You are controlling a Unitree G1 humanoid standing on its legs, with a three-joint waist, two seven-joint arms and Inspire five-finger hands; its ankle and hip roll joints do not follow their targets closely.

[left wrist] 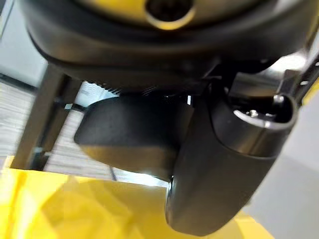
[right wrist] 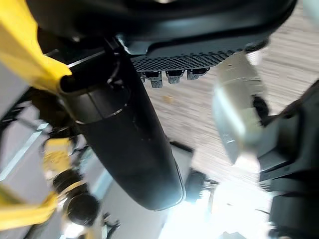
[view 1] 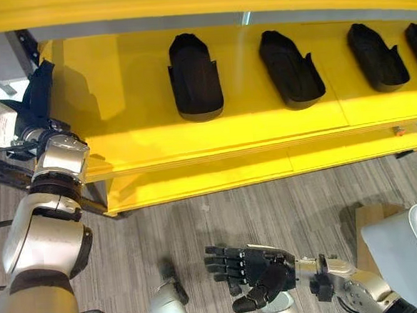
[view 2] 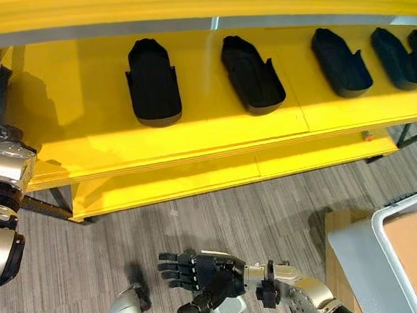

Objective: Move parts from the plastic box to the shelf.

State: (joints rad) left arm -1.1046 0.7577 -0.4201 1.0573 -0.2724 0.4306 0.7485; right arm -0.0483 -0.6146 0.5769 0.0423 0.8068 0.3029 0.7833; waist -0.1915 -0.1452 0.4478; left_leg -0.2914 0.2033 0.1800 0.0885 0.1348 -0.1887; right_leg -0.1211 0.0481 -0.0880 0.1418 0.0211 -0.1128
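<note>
On shelf [view 1: 214, 138]: black parts [view 1: 195, 77] look rigid, light, grab by rim. My right hand [view 1: 256, 271] empty, fingers spread; left hand [view 1: 36, 97] at shelf end, fingers can't tell

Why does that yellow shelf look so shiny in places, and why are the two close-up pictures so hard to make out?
In the left eye view, overhead light glares off the glossy yellow shelf around the black moulded plastic parts. In the left wrist view, the dark left hand sits too close and blurs. In the right wrist view, bright backlight washes out the floor past the right hand.
</note>
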